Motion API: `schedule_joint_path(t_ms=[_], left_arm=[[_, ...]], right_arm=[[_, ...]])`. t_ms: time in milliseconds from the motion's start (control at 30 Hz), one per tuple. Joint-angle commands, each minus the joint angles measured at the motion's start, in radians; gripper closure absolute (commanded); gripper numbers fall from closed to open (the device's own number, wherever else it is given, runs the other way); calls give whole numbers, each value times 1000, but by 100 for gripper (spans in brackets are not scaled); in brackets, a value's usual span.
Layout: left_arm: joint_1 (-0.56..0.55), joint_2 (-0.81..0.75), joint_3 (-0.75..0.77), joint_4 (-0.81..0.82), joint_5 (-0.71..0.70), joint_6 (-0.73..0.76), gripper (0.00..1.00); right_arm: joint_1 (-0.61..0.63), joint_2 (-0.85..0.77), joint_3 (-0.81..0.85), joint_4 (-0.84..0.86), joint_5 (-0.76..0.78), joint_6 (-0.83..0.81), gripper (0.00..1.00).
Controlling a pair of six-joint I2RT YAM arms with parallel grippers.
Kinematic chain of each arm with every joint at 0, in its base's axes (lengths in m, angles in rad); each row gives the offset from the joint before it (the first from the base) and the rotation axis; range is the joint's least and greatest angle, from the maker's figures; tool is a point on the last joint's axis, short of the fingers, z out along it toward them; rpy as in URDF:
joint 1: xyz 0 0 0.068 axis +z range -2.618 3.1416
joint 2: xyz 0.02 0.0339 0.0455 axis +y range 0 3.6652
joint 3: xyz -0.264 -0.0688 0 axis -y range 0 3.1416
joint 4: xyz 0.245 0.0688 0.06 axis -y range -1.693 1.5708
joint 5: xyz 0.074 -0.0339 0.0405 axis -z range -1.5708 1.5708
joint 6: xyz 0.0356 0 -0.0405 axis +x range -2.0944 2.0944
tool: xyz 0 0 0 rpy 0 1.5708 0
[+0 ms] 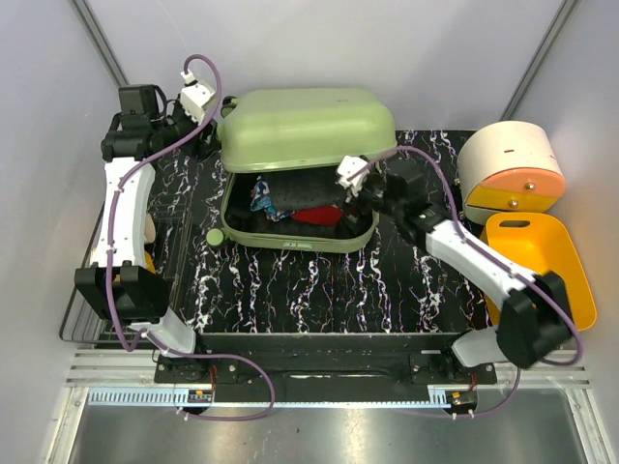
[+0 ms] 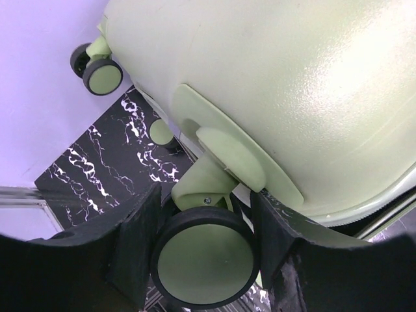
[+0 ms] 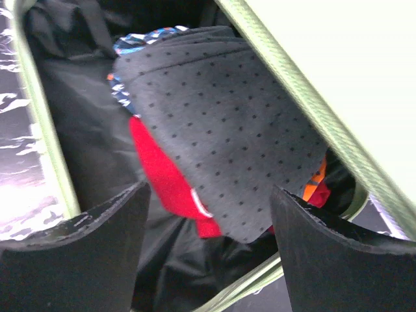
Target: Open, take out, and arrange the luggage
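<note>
A black surface veined with white like marble fills the floor of a pale-walled booth, with slanting metal posts in the back corners and a ribbed metal rail along the near edge. The luggage lies at the back centre of it, its pale-green lid raised part-way over the lower shell. In the gap show a grey dotted cloth, a red garment and a blue-patterned piece on black lining.

At the back left corner of the case, the left jaws stand either side of a wheel and clasp its black rim. A second wheel hangs further along the same end, against the wall.

The right jaws hover spread wide at the right side of the opening, over the clothes and gripping nothing.

Off the surface's right edge sit a yellow-orange tray and, behind it, a round white container with a peach front.
</note>
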Motion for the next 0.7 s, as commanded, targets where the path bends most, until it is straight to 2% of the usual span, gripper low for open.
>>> schedule_joint_path(t_ms=[0,33,67,100,167,333,467,567,600,667], left_arm=[[30,-13,82,156,-30,-186,94],[32,-16,82,154,-32,-193,71],[37,-17,85,148,-24,-209,58],[49,-19,87,136,-18,-219,39],[67,-25,98,127,-3,-271,15],[141,-102,44,102,112,-315,5],[138,-238,-164,87,219,-139,6],[78,-295,-278,-17,198,13,9],[25,-315,-311,-58,194,47,10],[-35,-336,-431,-62,163,113,9]], right_arm=[[13,169,190,302,231,-69,17],[11,195,220,337,265,-78,16],[11,241,272,361,283,-89,15],[13,262,300,379,297,-95,15],[10,321,395,399,323,-103,14],[-1,453,598,399,362,-101,11],[-16,587,785,404,375,-98,8],[-35,684,933,402,395,-91,6],[-39,710,978,398,400,-86,6],[-53,781,1108,359,406,-78,6]])
